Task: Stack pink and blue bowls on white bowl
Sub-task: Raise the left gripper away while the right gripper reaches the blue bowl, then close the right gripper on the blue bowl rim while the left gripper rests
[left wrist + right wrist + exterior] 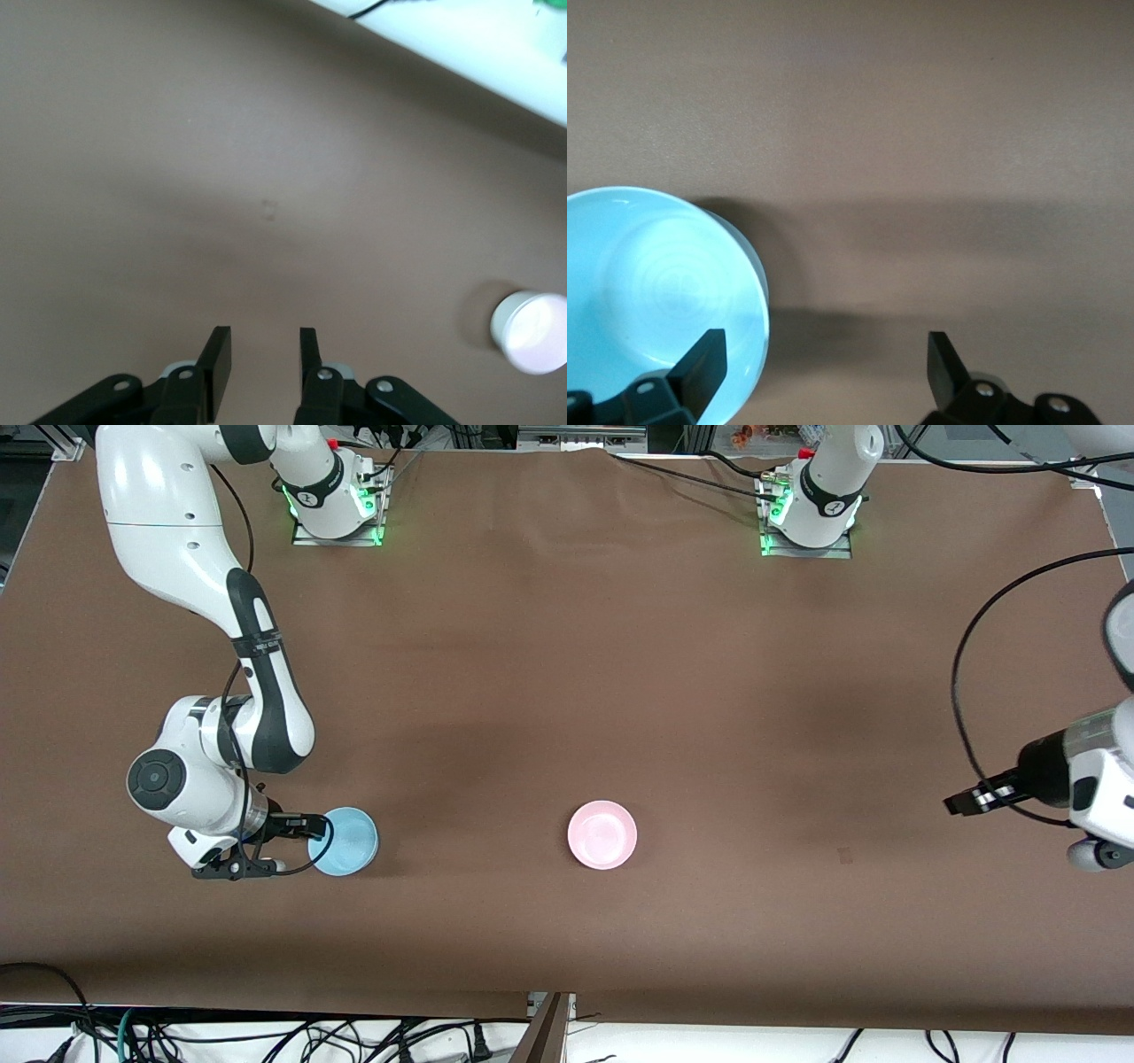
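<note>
My right gripper [292, 849] is low at the blue bowl [344, 841], toward my right arm's end of the table. Its jaws stand wide open. In the right wrist view one finger [700, 367] is in front of the inside of the blue bowl [660, 297] near its rim, and the other finger is out over the bare brown cloth beside the bowl. So the rim is between my fingers, but they are not closed on it, and I hold nothing with this gripper. The bowl sits upright on the table [567, 691].

My left gripper [973, 800] hangs over the table at my left arm's end, well apart from both bowls, and this arm is moving. In the left wrist view its two fingers [215, 359] are partly open with a clear gap between them. There is only the brown cloth under them, so this gripper also holds nothing.

The pink bowl [602, 834] stands upright near the middle of the table, about as near to the front camera as the blue bowl, and well apart from it. The left wrist view shows it small and pale at the edge [532, 332]. I cannot see a white bowl in any of the views.
</note>
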`<action>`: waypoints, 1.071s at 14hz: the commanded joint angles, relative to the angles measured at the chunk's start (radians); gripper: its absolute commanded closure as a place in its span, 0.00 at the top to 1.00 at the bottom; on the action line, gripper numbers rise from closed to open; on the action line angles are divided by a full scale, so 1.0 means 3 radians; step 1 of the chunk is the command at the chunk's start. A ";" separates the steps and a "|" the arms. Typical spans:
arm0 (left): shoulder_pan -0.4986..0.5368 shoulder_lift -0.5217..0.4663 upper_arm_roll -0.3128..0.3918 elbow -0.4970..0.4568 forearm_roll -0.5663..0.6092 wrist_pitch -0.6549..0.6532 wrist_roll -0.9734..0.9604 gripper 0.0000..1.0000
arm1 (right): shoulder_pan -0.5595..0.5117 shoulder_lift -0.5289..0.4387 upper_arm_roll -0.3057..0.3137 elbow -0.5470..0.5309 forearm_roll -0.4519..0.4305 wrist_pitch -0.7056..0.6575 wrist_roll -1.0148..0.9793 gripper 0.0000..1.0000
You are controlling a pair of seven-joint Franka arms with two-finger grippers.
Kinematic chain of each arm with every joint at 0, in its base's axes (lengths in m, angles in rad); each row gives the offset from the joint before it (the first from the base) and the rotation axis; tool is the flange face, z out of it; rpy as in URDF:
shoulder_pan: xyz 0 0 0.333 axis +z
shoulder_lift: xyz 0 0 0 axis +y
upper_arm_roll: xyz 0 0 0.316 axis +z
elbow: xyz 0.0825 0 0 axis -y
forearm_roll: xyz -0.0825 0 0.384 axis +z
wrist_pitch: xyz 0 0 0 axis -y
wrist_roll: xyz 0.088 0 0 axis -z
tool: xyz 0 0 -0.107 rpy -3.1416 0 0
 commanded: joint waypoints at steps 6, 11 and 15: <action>0.0059 -0.1022 -0.0070 -0.1432 0.0222 0.0311 0.0614 0.39 | 0.0019 0.0042 0.0027 0.0038 0.0133 -0.0004 -0.0050 0.43; 0.0059 -0.1638 -0.0142 -0.2346 0.0273 0.0814 0.0894 0.39 | 0.0019 0.0037 0.0063 0.0028 0.0378 -0.0020 -0.0076 0.17; 0.0064 -0.1694 -0.0142 -0.2336 0.0370 0.0768 0.1018 0.41 | 0.0019 0.0016 0.0063 0.0099 0.0368 -0.0152 -0.0086 0.08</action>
